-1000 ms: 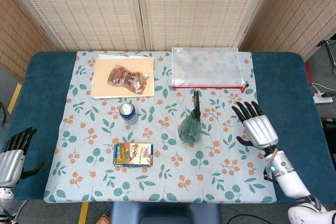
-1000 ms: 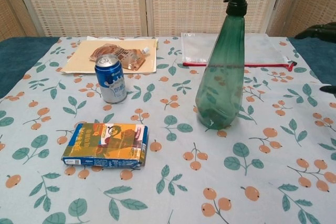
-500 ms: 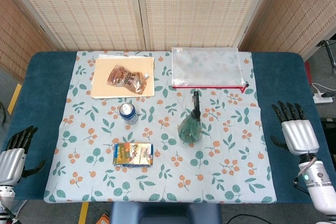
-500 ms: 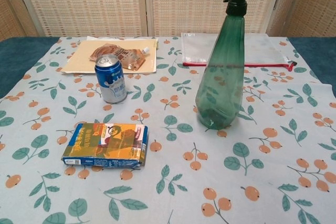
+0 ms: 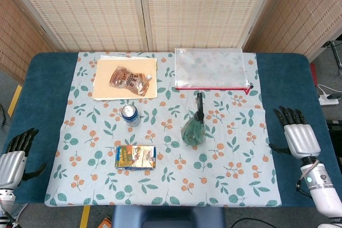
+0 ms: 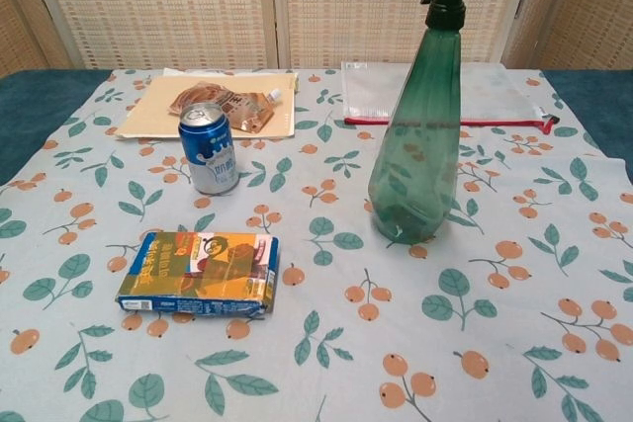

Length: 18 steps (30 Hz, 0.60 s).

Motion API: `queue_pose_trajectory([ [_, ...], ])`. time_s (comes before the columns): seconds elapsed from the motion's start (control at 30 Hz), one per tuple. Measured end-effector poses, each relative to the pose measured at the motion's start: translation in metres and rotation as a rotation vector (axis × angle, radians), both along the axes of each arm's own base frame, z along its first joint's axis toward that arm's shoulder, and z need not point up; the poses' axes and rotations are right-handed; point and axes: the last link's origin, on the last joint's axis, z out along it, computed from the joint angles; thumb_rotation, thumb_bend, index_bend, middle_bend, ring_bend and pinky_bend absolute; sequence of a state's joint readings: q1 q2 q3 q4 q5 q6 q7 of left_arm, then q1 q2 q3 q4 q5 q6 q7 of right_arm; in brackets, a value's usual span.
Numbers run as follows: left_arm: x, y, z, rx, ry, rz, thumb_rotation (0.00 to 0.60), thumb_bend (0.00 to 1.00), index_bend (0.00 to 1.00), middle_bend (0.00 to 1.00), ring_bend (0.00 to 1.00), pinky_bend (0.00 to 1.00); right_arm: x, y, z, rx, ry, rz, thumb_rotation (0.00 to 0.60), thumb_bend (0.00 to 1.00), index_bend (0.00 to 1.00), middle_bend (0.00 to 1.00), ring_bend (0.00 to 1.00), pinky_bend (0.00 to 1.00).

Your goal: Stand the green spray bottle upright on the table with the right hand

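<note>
The green spray bottle stands upright on the patterned tablecloth, right of centre, its black trigger head on top; the chest view shows the green spray bottle standing free with nothing touching it. My right hand hovers off the cloth above the blue table edge at the far right, well apart from the bottle, fingers spread and empty. My left hand hovers at the far left edge, fingers apart and empty. Neither hand appears in the chest view.
A blue drink can stands left of the bottle. A flat snack box lies in front of it. A brown pouch rests on a tan folder at the back left. A clear zip pouch lies at the back right.
My right hand has drawn away from the bottle to the right, off the cloth to above the blue edge, and left the chest view. The bottle has stayed upright and still.
</note>
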State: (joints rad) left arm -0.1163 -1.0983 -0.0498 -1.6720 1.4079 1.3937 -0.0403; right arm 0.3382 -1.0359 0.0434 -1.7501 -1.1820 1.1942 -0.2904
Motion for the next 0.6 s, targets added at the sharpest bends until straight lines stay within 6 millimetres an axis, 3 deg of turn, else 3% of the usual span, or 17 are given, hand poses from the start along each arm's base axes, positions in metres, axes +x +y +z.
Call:
queue_pose_trajectory([
  [0.33,0.0,0.0,0.0,0.003,-0.005,-0.001,0.6,0.23,0.0,0.0,0.0,0.0,0.001,0.02,0.0,-0.02,0.034,-0.005,0.6,0.12,0.0,0.0,0.0,0.0],
  [0.6,0.002,0.0,0.0,0.006,-0.012,-0.014,0.6,0.23,0.0,0.0,0.0,0.0,0.004,0.042,-0.002,-0.04,0.07,0.172,0.6,0.09,0.0,0.0,0.0,0.0],
])
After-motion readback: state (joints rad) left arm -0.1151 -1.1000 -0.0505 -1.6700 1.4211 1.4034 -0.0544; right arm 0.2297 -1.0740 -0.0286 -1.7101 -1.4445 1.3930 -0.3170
